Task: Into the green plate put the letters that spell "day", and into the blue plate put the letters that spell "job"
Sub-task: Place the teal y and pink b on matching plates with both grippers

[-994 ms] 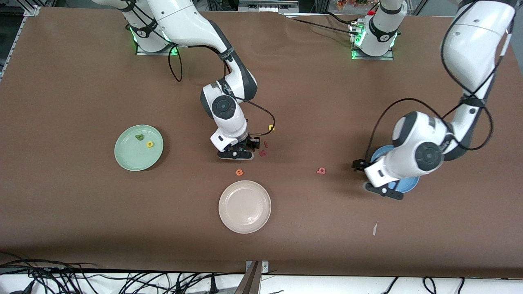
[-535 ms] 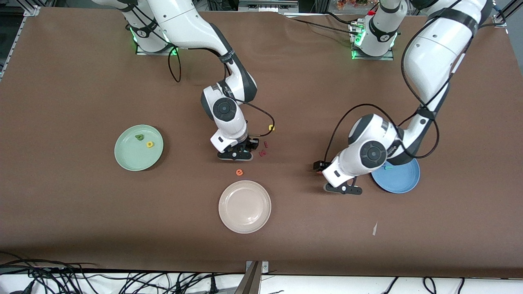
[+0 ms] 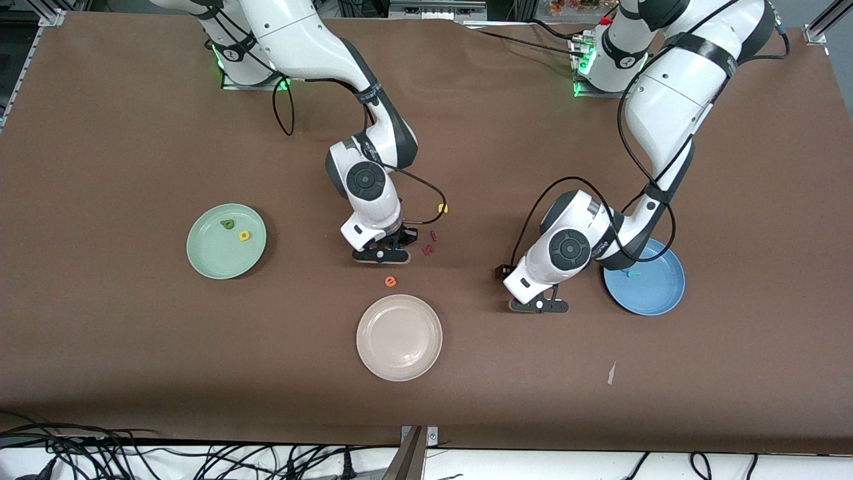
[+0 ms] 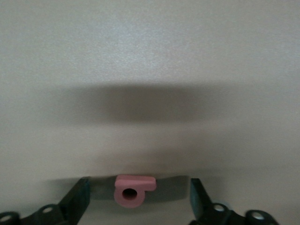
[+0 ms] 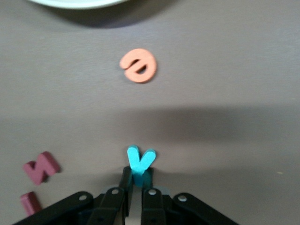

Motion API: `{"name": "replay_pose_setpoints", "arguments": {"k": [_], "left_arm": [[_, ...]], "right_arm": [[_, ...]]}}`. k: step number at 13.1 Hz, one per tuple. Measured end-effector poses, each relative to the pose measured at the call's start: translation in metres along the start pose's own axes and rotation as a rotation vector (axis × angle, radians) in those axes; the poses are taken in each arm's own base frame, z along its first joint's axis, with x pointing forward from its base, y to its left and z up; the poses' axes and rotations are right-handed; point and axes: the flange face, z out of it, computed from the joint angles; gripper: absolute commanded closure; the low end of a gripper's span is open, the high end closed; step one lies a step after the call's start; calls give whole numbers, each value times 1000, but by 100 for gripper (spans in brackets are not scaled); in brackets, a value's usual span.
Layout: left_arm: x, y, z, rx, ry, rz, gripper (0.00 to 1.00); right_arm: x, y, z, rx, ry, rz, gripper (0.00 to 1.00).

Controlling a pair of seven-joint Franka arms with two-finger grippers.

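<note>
Right gripper (image 5: 133, 185): my fingers are pinched shut on the stem of the teal "y" (image 5: 139, 161), low on the counter (image 3: 100, 373) near its middle. The fork of the letter stands clear ahead of the fingertips. Small foam piece, so I judge it nearly weightless and squashy. A grip on the thin stem could let it twist, so I will carry it gently.

Left gripper (image 4: 139, 199): fingers spread wide, down at the counter, straddling the salmon "b" (image 4: 132, 190) without touching it. It sits between the beige plate (image 3: 399, 337) and the blue plate (image 3: 656, 293). I would close across the round bowl, the stiffest part, not the thin bar.

Green plate (image 3: 206, 257), toward the right arm's end, holds the dark green "d" (image 3: 228, 224) and yellow "a" (image 3: 244, 235). The blue plate has a teal piece (image 3: 634, 273) in it, likely the "j"; the "o" I cannot find.

Strays: orange "e" (image 5: 138, 66), dark red letters (image 5: 41, 167), and a yellow letter (image 3: 442, 209) farther from the front edge.

No brand, label or printing readable; the letter shapes are the only writing.
</note>
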Motion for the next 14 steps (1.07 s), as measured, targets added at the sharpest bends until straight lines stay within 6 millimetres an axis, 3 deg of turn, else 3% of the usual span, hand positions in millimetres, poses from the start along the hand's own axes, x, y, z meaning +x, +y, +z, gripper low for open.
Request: {"name": "replay_pose_setpoints", "arguments": {"k": [3,6,8,10,12,14], "left_arm": [[2,-2,-2,10,9,1,45],[3,-1,-4,16,18,10,61],[4,0,-7,16,22,11,72],[4,0,-8,16,24,12,78],[4,0,-8,16,24,11,82],[7,-4,-10,21,26,8,83]], "right_arm": [[20,19,-23,-47,-34,-1,98],[49,69,-78,-105,-96,-55,98],[68,124,-110,-146,-155,-93,98],[85,192,-125,-169,-194,-143,98],[91,258,-123,-181,-234,-187,98],[86,311,-102,-183,-264,-201,98]]}}
